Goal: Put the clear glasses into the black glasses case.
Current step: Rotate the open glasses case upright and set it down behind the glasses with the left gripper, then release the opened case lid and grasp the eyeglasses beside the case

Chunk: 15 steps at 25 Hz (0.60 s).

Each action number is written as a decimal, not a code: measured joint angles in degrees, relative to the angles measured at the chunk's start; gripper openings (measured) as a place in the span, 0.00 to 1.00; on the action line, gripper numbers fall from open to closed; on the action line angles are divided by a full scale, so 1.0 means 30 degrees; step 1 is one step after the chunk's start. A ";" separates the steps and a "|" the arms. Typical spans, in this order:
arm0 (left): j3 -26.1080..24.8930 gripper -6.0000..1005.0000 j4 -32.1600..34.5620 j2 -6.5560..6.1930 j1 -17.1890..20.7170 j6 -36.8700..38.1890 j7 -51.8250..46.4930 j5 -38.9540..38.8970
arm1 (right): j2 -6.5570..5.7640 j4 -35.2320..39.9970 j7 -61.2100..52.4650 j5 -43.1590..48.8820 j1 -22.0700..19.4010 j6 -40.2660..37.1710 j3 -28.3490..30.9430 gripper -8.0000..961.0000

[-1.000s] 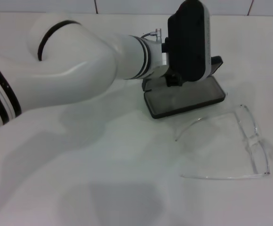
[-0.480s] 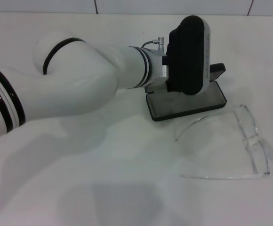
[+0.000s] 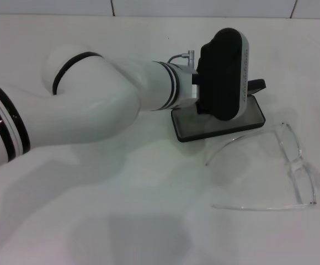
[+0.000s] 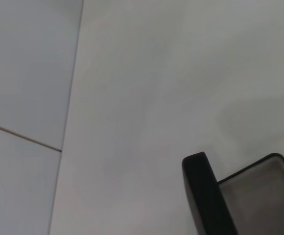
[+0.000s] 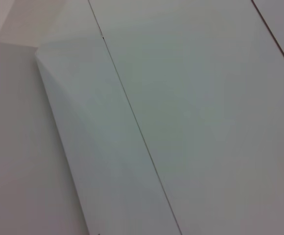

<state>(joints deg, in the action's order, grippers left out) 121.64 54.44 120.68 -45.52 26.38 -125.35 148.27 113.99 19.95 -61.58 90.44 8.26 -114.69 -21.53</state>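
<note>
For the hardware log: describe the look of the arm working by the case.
The left arm is glossy white with rounded, bulbous segments and black rings at its joints. A thin silver cable fitting loops at the wrist. It ends in a tall black housing with rounded ends and a white edge. The pincer's fingers are hidden behind it.

White table (image 3: 149, 221) w/ two things on it. Black glasses case (image 3: 220, 124) lies open twd the far edge, right of centre; clear glasses (image 3: 292, 165) lie just nearer, by the right edge, apart from the case.
</note>
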 joint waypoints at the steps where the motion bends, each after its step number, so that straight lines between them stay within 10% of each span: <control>1: 0.0070 0.40 0.0060 -0.0004 0.0018 0.0096 -0.0024 0.0000 | 0.0000 -0.0001 0.0003 0.0000 0.0000 0.0000 -0.0001 0.81; 15: -0.0074 0.40 0.2941 -0.0147 0.0715 0.1659 0.0064 -0.0803 | -0.0001 0.0000 0.0067 -0.0001 -0.0349 -0.0146 0.0000 0.81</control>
<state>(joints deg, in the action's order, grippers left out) 121.41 63.26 120.24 -43.38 31.36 -125.16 145.86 113.99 19.95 -61.37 90.44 7.21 -115.13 -21.53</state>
